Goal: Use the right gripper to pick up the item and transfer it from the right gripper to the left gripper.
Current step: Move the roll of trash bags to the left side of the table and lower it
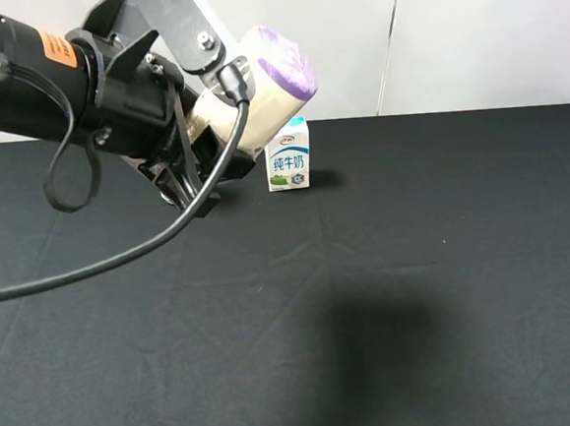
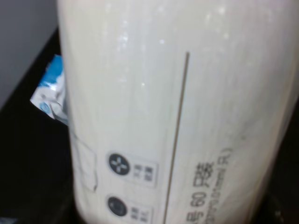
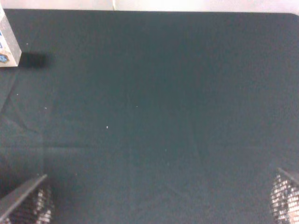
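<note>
Exterior high, left gripper (image 1: 200, 131) pinching roll of plastic bags overlapping milk carton (image 1: 289, 158), right gripper (image 3: 154, 205) spread.

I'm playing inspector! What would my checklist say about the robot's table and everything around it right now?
Surface: black cloth, a little creased.
Job's things: roll of plastic bags, cream with a purple end, held tilted in the air above the table.
Clutter: milk carton, standing upright near the back edge.
Grippers: left gripper shut on the roll of plastic bags; right gripper open with nothing in it, above bare cloth and out of the high view.
Cables: thick black cable hangs from the left arm and runs off the left side.
Surroundings: white wall behind the table; nothing else seen.
</note>
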